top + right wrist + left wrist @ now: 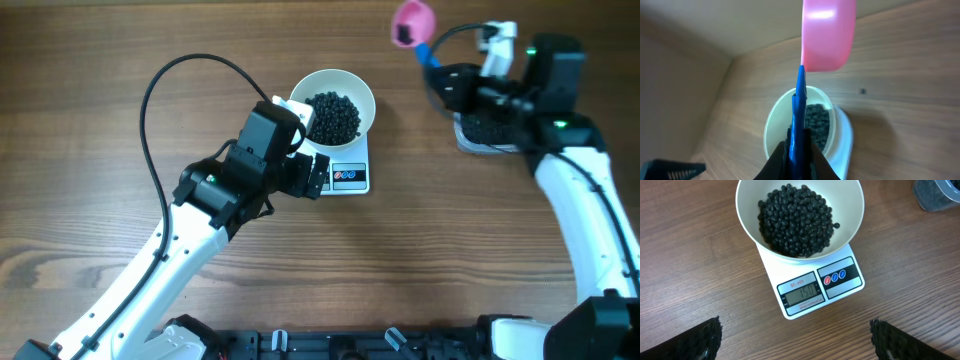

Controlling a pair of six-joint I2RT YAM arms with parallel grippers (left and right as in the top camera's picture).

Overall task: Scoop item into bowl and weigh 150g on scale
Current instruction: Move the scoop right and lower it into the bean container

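The white bowl (355, 88) stands on the scale (352, 178), and a heap of the black pellet item (332, 115) fills it. In the left wrist view the bowl (850, 210) and the item (795, 222) sit above the scale's display (801, 293), which reads 150. My left gripper (796, 345) hangs open just in front of the scale, its fingers (700, 340) wide apart with nothing between them. My right gripper (799, 150) is shut on the blue handle (800, 110) of the pink scoop (829, 35). It holds the scoop (412, 22) up at the back, just right of the bowl.
A clear tub (485, 130) with dark pellets sits under my right arm at the back right; its corner (935, 192) shows in the left wrist view. My left arm's black cable (150, 100) loops over the table's left half.
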